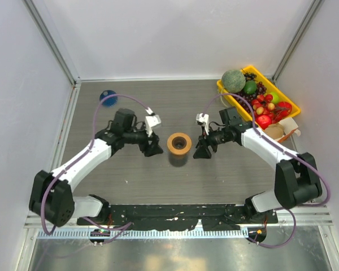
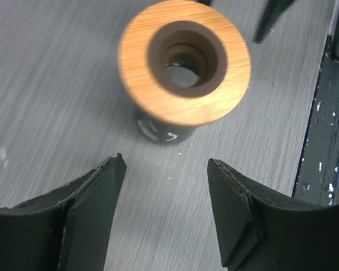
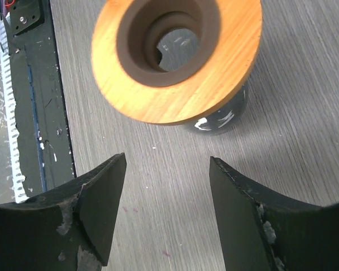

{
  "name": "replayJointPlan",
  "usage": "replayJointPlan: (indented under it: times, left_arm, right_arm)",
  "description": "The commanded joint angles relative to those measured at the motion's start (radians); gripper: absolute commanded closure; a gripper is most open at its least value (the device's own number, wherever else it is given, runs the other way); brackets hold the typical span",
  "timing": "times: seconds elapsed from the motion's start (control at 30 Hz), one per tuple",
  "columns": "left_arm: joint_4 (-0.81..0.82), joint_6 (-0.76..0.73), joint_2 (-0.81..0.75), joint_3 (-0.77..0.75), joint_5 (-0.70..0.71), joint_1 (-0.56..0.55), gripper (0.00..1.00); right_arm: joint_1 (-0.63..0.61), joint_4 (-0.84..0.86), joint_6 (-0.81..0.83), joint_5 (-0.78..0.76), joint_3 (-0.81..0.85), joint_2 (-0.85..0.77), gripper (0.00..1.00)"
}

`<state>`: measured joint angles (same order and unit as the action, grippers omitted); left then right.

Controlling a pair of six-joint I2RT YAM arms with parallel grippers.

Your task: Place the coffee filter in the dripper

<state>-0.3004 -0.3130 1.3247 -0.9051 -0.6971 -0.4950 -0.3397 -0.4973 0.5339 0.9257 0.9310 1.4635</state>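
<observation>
Paper of this sort should be featherlight and limp, easy to crease or tear, so a pinch on the upper edge would suit the coffee filter. No loose tan sheet shows in any view, though, and I cannot tell whether the brown lining inside the orange-brown cup [image 1: 179,144] is that paper.

The dripper [image 1: 108,98], a small dark blue thing at the upper left of the top view, lies close to the left arm's wrist and well apart from the right arm. It looks stiff and light, likely to slide or tip if nudged, and is probably best taken by its rim.

The left gripper [image 2: 165,166] and right gripper [image 3: 168,164] both stand released, jaws spread and holding nothing, one on each side of the cup at mid-frame.

The cup has a flat wood-grain rim, a funnel-shaped brown inside open at the bottom, and a dark base with white marks. At upper right a yellow tray [image 1: 221,88] holds a melon [image 1: 233,81], grapes [image 1: 250,75] and other fruit.
</observation>
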Motion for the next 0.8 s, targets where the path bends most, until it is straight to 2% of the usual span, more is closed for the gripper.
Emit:
replayJointPlan:
  times: [0.0, 0.17, 0.23, 0.33, 0.5, 0.6, 0.77]
  left_arm:
    - [0.000, 0.054, -0.137, 0.024, -0.113, 0.153, 0.30]
    - [-0.006, 0.089, -0.214, 0.014, 0.060, 0.369, 0.16]
    - [-0.022, 0.084, -0.194, -0.030, 0.193, 0.446, 0.13]
    - [-0.040, 0.051, -0.110, -0.152, 0.333, 0.547, 0.12]
    - [-0.014, -0.115, 0.102, -0.305, 0.494, 0.579, 0.13]
    - [0.042, -0.218, 0.210, -0.360, 0.522, 0.581, 0.14]
    - [0.076, -0.314, 0.385, -0.485, 0.531, 0.584, 0.17]
  right_arm:
    - [-0.005, -0.092, 0.048, -0.030, -0.008, -0.126, 0.31]
    - [0.005, -0.118, -0.003, -0.139, -0.012, -0.265, 0.23]
    - [0.007, -0.118, -0.020, -0.194, -0.011, -0.304, 0.19]
    - [0.010, -0.099, -0.048, -0.281, -0.015, -0.344, 0.14]
    - [0.011, -0.072, -0.071, -0.358, -0.021, -0.367, 0.01]
    - [0.014, -0.049, -0.086, -0.376, -0.035, -0.374, 0.05]
    - [0.016, -0.035, -0.083, -0.409, -0.047, -0.384, 0.05]
